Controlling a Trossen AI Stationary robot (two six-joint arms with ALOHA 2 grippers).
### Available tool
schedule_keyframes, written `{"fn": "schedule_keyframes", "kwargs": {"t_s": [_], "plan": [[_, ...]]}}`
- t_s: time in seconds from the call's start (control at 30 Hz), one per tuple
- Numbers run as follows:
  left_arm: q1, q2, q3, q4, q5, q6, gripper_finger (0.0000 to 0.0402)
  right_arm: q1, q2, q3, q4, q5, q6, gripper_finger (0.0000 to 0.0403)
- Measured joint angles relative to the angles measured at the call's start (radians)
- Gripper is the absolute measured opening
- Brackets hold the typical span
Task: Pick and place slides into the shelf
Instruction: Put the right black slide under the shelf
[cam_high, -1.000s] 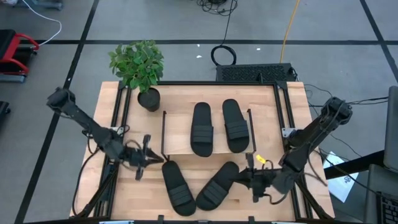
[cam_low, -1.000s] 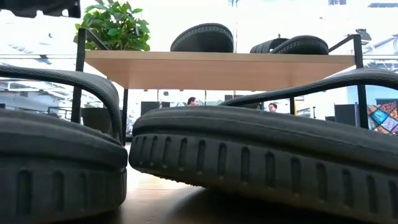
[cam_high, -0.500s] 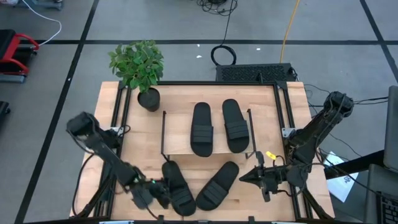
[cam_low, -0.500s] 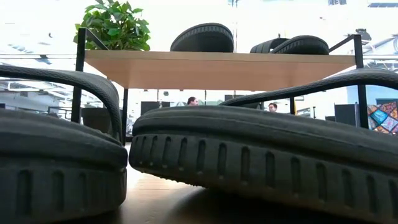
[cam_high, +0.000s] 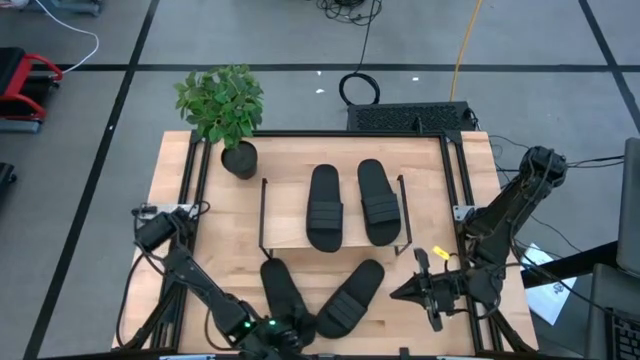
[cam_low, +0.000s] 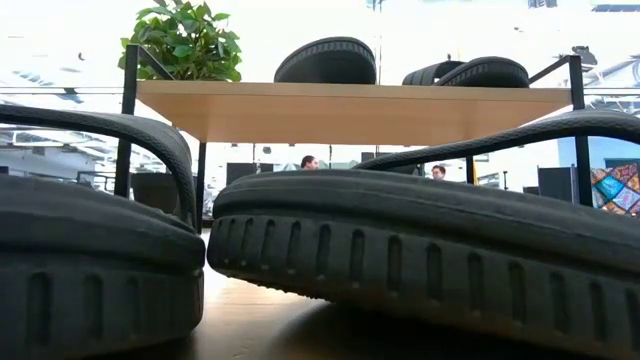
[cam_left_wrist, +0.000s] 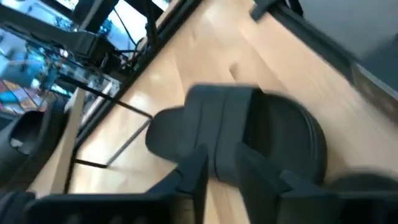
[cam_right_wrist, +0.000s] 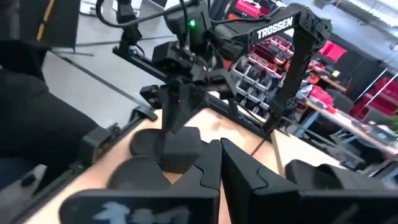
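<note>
Two black slides (cam_high: 325, 207) (cam_high: 378, 202) lie on the shelf's wooden top board (cam_high: 350, 238). Two more rest sole-down on the table in front of it, a left one (cam_high: 283, 295) and a right one (cam_high: 350, 297); both fill the low view (cam_low: 90, 270) (cam_low: 420, 260). My left gripper (cam_high: 287, 333) stands at the table's near edge over the left slide's near end, slanting down, with its fingers a little apart (cam_left_wrist: 221, 168). My right gripper (cam_high: 397, 292) is shut, level, to the right of the right slide and apart from it. My left gripper comes at the right slide's ribbed strap (cam_left_wrist: 233, 124) slanting down from the table's near side. Whether its fingers (cam_left_wrist: 194, 171) touch the strap or stand just over it, I cannot tell.
A potted plant (cam_high: 222, 105) stands at the table's far left corner. The shelf's thin black wire legs (cam_high: 263, 215) rise just behind the two slides on the table. Bare wood lies to the left of the shelf and along the far edge.
My left gripper has swung from beside the shelf's front left leg toward the table's near edge and to the right, tipping downward, and now stands over the left slide's near end. My right gripper has drawn a little toward the right edge. All the slides lie as before.
</note>
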Motion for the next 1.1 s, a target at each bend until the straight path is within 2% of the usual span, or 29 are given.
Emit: {"fn": "schedule_keyframes", "kwargs": {"t_s": [0.13, 0.3, 0.5, 0.63, 0.93, 1.1], "plan": [[0.042, 0.016, 0.051, -0.014, 0.044, -0.026, 0.0158, 0.02, 0.0, 0.0, 0.0, 0.0, 0.022, 0.0], [0.083, 0.02, 0.053, -0.033, 0.171, -0.023, 0.0234, 0.029, 0.0, 0.0, 0.0, 0.0, 0.015, 0.0], [0.096, 0.019, 0.038, -0.041, 0.204, 0.038, 0.0289, 0.029, 0.0, 0.0, 0.002, 0.0, 0.004, 0.0], [0.104, 0.019, 0.018, -0.034, 0.208, 0.082, 0.0302, 0.029, 0.0, 0.0, 0.009, 0.0, -0.006, 0.0], [0.149, 0.07, 0.015, 0.062, 0.332, 0.149, 0.0289, 0.028, 0.0, 0.0, 0.021, 0.0, -0.003, 0.0], [0.156, 0.111, 0.016, 0.107, 0.295, 0.216, 0.0287, 0.028, 0.0, 0.0, 0.021, 0.0, -0.002, 0.0]]}}
